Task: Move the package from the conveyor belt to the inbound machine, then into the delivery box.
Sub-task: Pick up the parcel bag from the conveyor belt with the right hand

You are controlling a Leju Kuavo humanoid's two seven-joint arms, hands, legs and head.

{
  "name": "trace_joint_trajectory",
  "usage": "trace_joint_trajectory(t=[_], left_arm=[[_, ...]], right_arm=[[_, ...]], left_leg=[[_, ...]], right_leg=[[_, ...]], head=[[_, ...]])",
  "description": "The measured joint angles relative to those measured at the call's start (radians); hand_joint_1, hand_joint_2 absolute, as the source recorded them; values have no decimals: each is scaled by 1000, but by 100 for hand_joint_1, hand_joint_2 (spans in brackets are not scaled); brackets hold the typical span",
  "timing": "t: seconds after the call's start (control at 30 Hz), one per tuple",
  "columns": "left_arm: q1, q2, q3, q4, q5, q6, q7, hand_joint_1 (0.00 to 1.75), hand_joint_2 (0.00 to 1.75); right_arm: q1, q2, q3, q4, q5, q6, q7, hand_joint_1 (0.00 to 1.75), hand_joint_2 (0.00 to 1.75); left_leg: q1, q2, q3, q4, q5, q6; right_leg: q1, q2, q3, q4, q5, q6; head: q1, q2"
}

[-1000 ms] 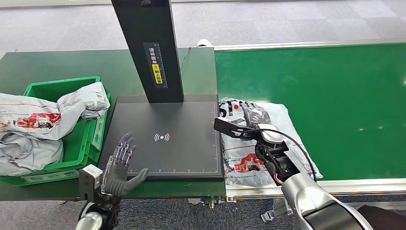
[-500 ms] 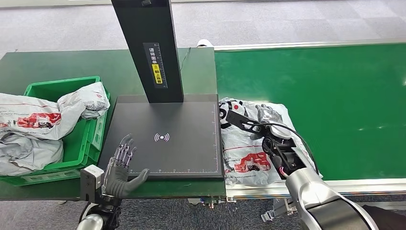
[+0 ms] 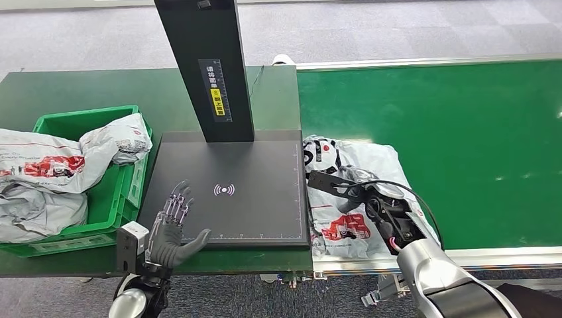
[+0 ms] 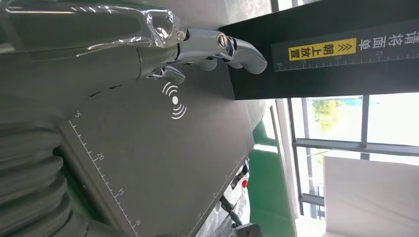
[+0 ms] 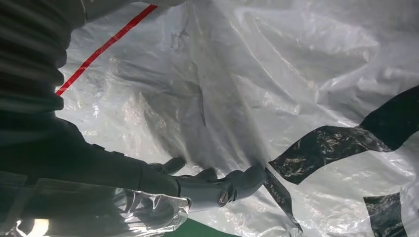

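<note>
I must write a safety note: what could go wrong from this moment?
The right hand presses thin, wrinkled plastic of the package; its fingers may slip or tear it. The package lies against the raised edge of the inbound machine and may snag there. The left hand, hovering over the machine, could obstruct placement.

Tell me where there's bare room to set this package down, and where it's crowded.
The black scanner plate is bare from the pole to its front edge; only the left robot hand hovers at its front-left corner. The conveyor belt lies bare beyond the package under the right robot hand. The green bin is crowded with bags.
</note>
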State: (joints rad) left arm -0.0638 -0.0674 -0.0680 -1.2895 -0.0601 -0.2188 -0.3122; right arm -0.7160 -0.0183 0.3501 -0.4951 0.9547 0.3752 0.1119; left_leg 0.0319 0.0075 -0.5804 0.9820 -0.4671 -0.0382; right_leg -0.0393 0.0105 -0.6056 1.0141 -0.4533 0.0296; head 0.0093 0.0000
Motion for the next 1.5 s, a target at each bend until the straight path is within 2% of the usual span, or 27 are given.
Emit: trace_joint_trajectory(t=[0.17, 0.3, 0.33, 0.43, 0.47, 1.0, 1.13, 1.3, 1.5], left_arm=[[-38, 0, -9, 35, 2, 0, -11, 0, 175], [-71, 0, -18, 67, 8, 5, -12, 0, 175], [-76, 0, -19, 72, 11, 6, -12, 0, 175], [-83, 0, -21, 84, 17, 10, -12, 0, 175], [-84, 0, -22, 86, 18, 11, -12, 0, 175], [-78, 10, -29, 92, 30, 20, -14, 0, 175], [-61, 14, -28, 82, 35, 22, -16, 0, 175], [-10, 22, -25, 42, 42, 20, -28, 0, 175], [28, 28, -14, 2, 48, 18, -41, 0, 175]], right_arm=[[-11, 17, 7, 27, -32, 124, -71, 0, 175], [-31, 40, 26, 55, -46, 166, -81, 2, 175], [-34, 43, 31, 60, -49, 171, -83, 37, 175], [-40, 48, 46, 71, -62, 178, -84, 166, 175], [-41, 49, 50, 73, -65, 178, -84, 175, 175], [-54, 45, 80, 77, -111, 152, -70, 175, 175], [-52, 44, 83, 76, -133, 59, -84, 175, 175], [-51, 43, 87, 47, -186, -72, -176, 175, 175], [-43, 44, 73, -56, -284, -215, -292, 175, 175]], left_leg=[[0, 0, 0, 0, 0, 0], [0, 1, 1, 0, 0, 0], [0, 1, 1, 0, 0, 0], [0, 1, 1, 0, 0, 0], [0, 1, 0, 0, 0, 0], [0, 1, 0, 0, 0, 0], [0, 1, 0, 0, 0, 0], [0, 1, -1, 0, 0, 0], [0, 3, -2, 0, 0, 0]], right_leg=[[0, 0, 0, 0, 0, 0], [0, 0, 0, 0, 0, 0], [0, 0, 0, 0, 0, 0], [0, 0, 0, 0, 0, 0], [0, 0, 0, 0, 0, 0], [0, 0, 0, 0, 0, 0], [0, 0, 0, 0, 0, 0], [0, 0, -1, 0, 0, 0], [0, 1, -2, 0, 0, 0]], head=[[0, 0], [0, 0], [0, 0], [0, 0], [0, 0], [0, 0], [0, 0], [0, 0], [0, 0]])
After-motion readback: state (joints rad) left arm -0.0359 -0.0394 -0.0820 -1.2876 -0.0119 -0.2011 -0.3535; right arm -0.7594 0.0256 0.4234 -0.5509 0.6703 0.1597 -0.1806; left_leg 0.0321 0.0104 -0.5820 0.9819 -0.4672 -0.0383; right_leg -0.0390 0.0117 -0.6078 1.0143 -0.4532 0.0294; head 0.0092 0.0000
